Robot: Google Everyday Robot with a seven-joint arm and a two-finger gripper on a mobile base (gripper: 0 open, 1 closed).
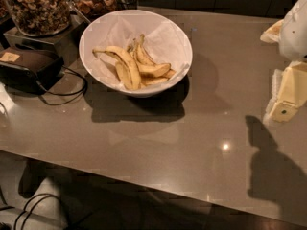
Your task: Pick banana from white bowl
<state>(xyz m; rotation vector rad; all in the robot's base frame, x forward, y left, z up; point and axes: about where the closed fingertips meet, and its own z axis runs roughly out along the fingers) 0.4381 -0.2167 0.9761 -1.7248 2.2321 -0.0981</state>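
The white bowl (135, 53) stands on the counter at the upper left of centre, lined with crinkled white paper. Several yellow bananas lie in it. The banana (123, 61), the longest and most curved with a thin stem pointing left, lies on the left side of the pile. My gripper (287, 97) hangs at the right edge of the view, well to the right of the bowl and above the counter, holding nothing.
Two glass jars of nuts (36, 6) stand behind the bowl at the upper left. A dark box with a cable (29, 66) sits left of the bowl. The grey counter (182, 143) has its front edge running across the lower part of the view.
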